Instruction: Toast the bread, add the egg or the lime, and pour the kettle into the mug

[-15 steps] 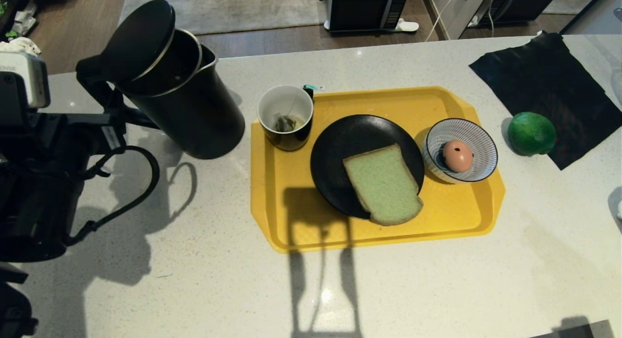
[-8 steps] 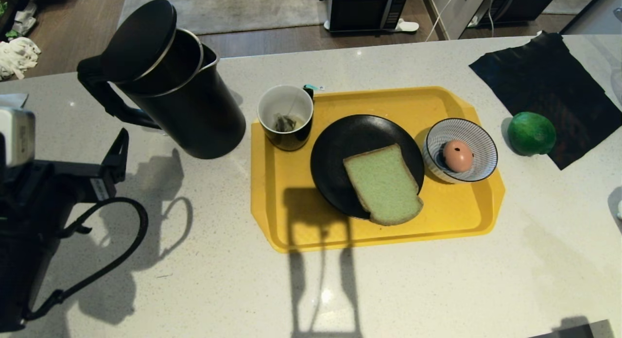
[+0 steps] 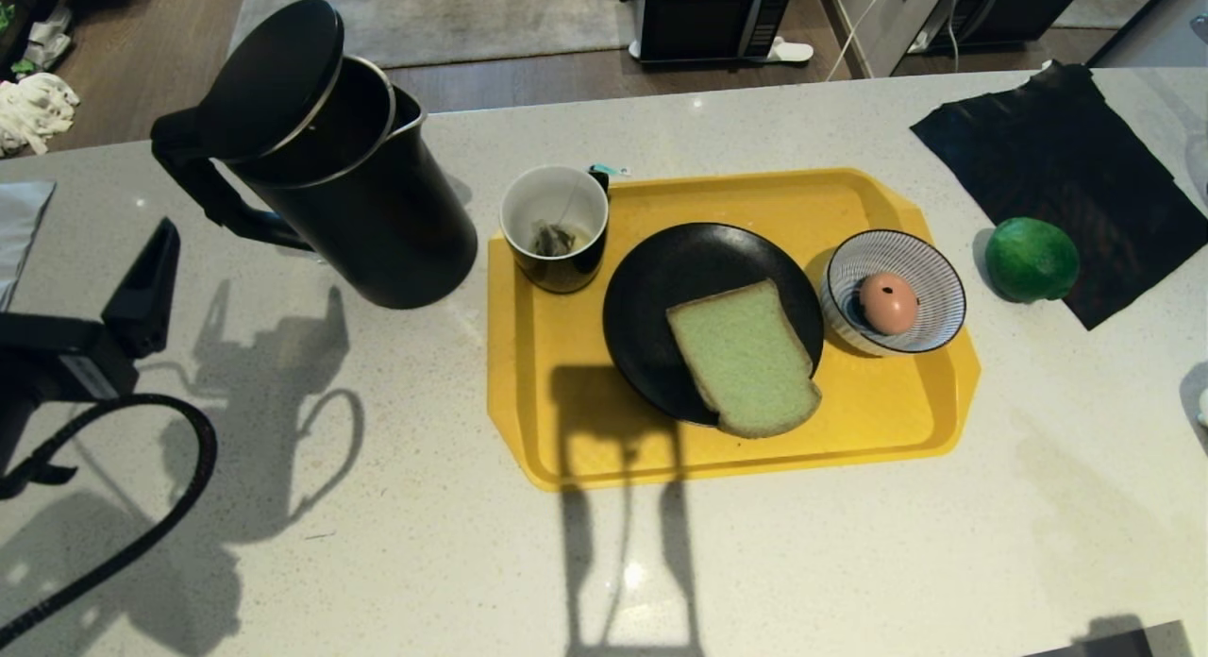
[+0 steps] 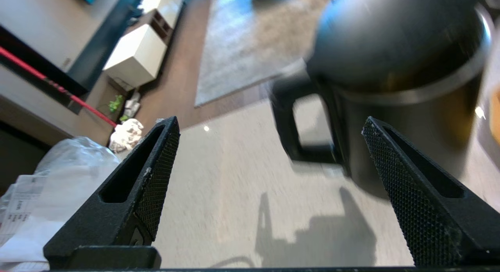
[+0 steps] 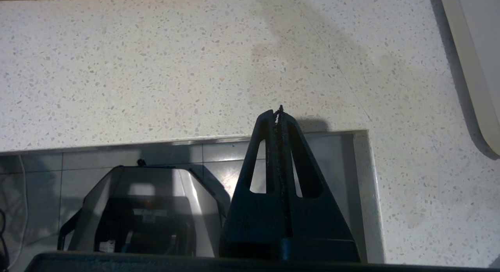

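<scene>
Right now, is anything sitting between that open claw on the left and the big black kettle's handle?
Nothing visible. The left gripper is open, and only bare countertop lies between it and the kettle, whose loop handle faces the gripper. The gripper and the kettle are apart.

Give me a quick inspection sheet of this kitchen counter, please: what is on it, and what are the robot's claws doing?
Surface: pale speckled counter, yellow tray on it.
Job's things: kettle upright on the counter left of the tray, lid tipped open; mug with teabag on the tray's far left corner; bread on a black plate; egg in a striped bowl; lime on the counter right of the tray.
Clutter: black cloth beside the lime.
Grippers: left gripper open, empty, short of the kettle's handle; right gripper shut, parked.
Cables: black cable looping from the left arm.
Surroundings: wooden floor, rug, microwave.
</scene>
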Robot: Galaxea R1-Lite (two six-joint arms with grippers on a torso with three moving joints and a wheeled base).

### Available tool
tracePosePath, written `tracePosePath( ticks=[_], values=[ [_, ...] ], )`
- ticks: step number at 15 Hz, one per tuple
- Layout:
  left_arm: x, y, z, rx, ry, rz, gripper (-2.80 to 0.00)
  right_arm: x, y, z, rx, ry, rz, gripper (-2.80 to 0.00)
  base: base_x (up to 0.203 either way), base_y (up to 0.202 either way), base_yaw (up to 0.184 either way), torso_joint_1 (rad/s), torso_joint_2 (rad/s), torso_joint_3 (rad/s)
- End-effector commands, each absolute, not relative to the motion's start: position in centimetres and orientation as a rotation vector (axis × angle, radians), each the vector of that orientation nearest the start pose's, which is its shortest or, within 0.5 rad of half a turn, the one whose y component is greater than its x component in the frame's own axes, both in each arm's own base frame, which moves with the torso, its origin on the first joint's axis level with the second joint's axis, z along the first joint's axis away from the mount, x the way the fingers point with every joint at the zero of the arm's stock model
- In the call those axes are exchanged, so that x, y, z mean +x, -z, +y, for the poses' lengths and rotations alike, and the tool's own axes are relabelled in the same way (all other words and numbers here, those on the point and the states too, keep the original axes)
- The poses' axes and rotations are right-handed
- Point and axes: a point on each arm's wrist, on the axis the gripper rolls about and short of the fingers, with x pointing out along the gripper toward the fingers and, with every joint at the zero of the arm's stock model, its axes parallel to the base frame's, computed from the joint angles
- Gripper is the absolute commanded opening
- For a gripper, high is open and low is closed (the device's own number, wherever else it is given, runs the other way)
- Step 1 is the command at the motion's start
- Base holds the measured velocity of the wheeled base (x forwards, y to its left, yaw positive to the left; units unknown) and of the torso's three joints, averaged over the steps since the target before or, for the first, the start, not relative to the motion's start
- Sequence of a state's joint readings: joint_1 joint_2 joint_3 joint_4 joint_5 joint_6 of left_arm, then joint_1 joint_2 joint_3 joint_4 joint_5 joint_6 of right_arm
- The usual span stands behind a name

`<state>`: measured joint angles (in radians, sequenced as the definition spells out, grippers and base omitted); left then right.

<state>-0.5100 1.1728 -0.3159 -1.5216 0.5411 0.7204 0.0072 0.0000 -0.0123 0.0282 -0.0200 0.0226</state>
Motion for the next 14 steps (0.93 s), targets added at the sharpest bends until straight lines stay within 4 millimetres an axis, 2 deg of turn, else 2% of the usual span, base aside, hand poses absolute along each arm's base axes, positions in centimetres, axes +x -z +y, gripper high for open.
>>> tracePosePath(
  ticks=[1,5,6,10,14],
  values=[
    [12.1,-27.8,-5.5,0.312,-0.273,-0.597,0.0,-2.4,-7.6,-0.1,0.023,0.012,0.016,-2.8,0.0,0.0,0.0,0.0,0.0,0.0],
    [12.6,-33.0,-5.7,0.261,-0.322,-0.63,0.0,-2.4,-7.6,-0.1,0.023,0.012,0.016,-2.8,0.0,0.0,0.0,0.0,0.0,0.0],
    [12.7,-34.0,-5.7,0.258,-0.331,-0.623,-2.8,-2.4,-7.6,-0.1,0.023,0.013,0.017,-2.8,0.0,0.0,0.0,0.0,0.0,0.0],
    [12.8,-36.6,-5.6,0.26,-0.352,-0.589,-2.8,-2.4,-7.6,-0.1,0.023,0.012,0.018,-2.8,0.0,0.0,0.0,0.0,0.0,0.0],
    [12.6,-37.2,-5.5,0.25,-0.363,-0.591,-2.8,-2.4,-7.6,-0.1,0.023,0.012,0.018,-2.8,0.0,0.0,0.0,0.0,0.0,0.0]
  ],
)
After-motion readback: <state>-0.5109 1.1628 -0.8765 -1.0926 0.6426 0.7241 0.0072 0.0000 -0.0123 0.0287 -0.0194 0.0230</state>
